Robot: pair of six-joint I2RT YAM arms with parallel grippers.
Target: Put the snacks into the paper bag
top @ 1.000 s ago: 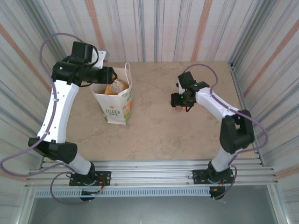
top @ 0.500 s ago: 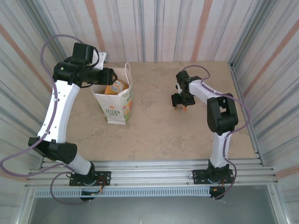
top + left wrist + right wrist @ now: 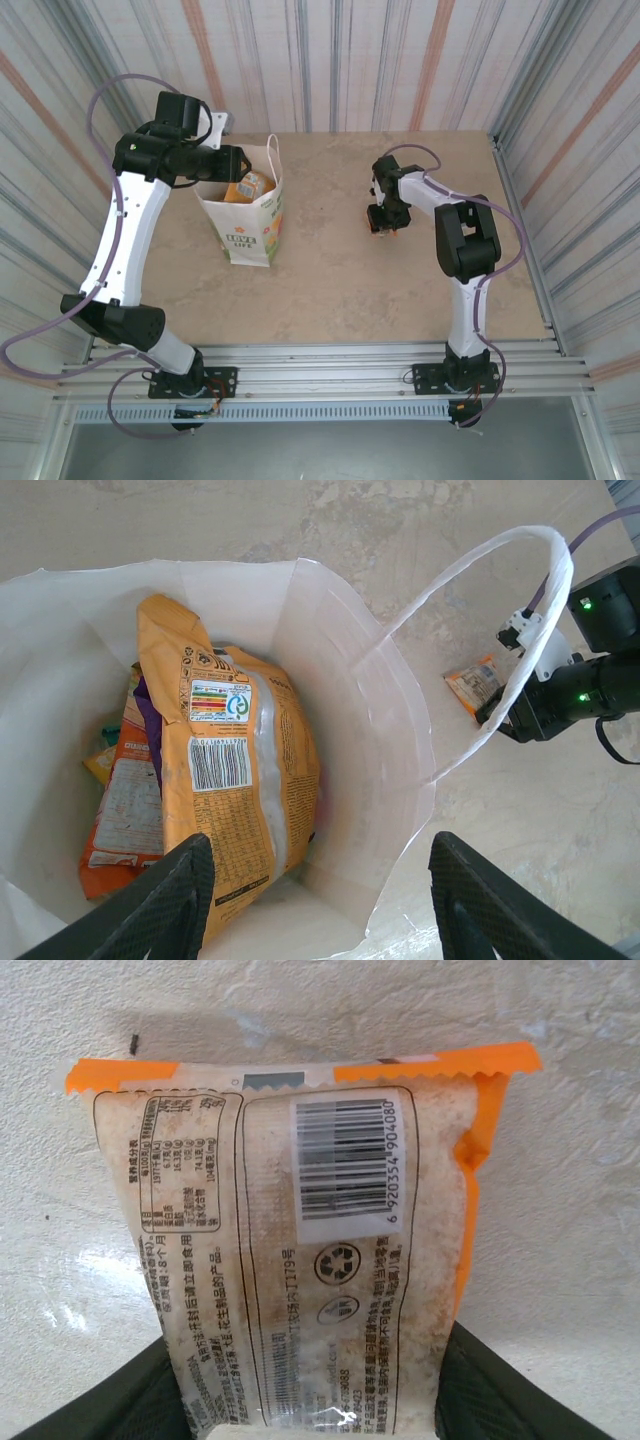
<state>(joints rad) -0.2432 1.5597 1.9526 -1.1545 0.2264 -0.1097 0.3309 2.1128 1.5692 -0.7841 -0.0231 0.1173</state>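
The white paper bag [image 3: 252, 218] stands upright at the table's back left, and the left wrist view looks down into the bag [image 3: 340, 670]. Inside lie a large orange packet [image 3: 240, 780], a red-orange one [image 3: 125, 800] and a purple edge [image 3: 150, 730]. My left gripper [image 3: 315, 900] is open above the bag's near rim, one finger over the inside and one outside. An orange-edged snack packet [image 3: 300, 1240] lies barcode-up on the table. My right gripper [image 3: 315, 1405] is down on it, with a finger pressed against each long side; from above that gripper [image 3: 383, 222] covers the packet.
Striped walls enclose the beige table [image 3: 340, 290] on three sides. A thin bag handle [image 3: 530, 590] arches between the bag and the right arm [image 3: 580, 680]. The metal rail with both arm bases [image 3: 320, 370] runs along the near edge.
The right arm has folded in toward the table's middle and its gripper has narrowed onto the packet. The left arm and the bag have not moved.
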